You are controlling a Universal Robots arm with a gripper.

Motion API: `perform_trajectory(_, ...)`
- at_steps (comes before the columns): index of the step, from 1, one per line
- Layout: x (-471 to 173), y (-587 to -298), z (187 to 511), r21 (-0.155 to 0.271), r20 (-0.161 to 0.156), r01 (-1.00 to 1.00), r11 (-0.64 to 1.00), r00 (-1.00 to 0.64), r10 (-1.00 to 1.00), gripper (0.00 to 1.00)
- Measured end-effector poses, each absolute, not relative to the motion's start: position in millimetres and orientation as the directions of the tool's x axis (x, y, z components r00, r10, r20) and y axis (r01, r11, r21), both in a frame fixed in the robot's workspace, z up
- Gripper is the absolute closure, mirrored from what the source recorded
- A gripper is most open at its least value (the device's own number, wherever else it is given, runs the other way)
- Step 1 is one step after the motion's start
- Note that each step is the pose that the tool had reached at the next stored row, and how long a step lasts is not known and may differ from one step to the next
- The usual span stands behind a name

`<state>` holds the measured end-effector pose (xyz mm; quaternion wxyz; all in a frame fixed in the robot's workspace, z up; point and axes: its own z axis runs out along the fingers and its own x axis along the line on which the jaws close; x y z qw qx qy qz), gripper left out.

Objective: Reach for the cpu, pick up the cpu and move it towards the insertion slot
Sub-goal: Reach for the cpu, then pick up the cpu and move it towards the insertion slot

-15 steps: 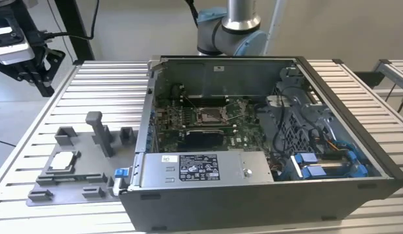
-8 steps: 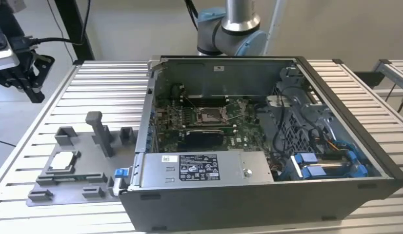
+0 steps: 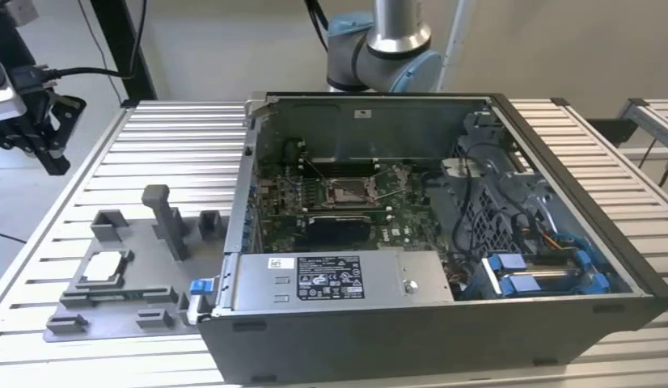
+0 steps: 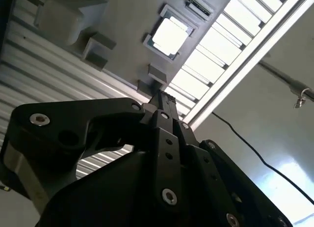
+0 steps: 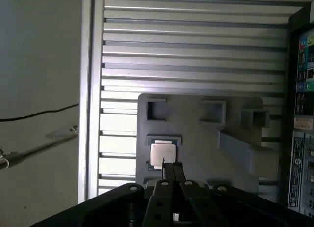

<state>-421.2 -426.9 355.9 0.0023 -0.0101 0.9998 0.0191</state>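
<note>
The cpu (image 3: 105, 265) is a small silvery square lying flat in a recess of the grey plastic tray (image 3: 150, 263) on the exterior view's left. It also shows in both wrist views, cpu (image 5: 162, 155) and cpu (image 4: 170, 36). My gripper (image 3: 56, 164) hangs high above the cpu's side of the tray. Its black fingers (image 5: 170, 168) stand together, shut on nothing; the gripper (image 4: 161, 98) points toward the tray. The insertion slot (image 3: 346, 191), a silver-framed socket, sits on the board inside the open computer case.
The open computer case (image 3: 442, 323) fills the middle of the slatted metal table (image 3: 172, 145), right beside the tray. Grey posts and blocks (image 3: 163, 218) rise from the tray near the cpu. A black cable (image 5: 39, 114) lies on the floor beyond the table edge.
</note>
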Motion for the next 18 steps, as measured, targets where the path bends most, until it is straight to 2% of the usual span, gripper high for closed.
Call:
perform_trajectory(5,-421.2,-426.8,355.8,0.038,-0.005,-0.02,0.999,-1.0,-0.02,1.0)
perform_trajectory(6,-421.2,-426.9,355.8,0.038,-0.005,-0.02,0.999,-1.0,-0.02,0.0)
perform_trajectory(18,-421.2,-426.9,355.6,0.038,-0.005,-0.021,0.999,-1.0,-0.021,0.0)
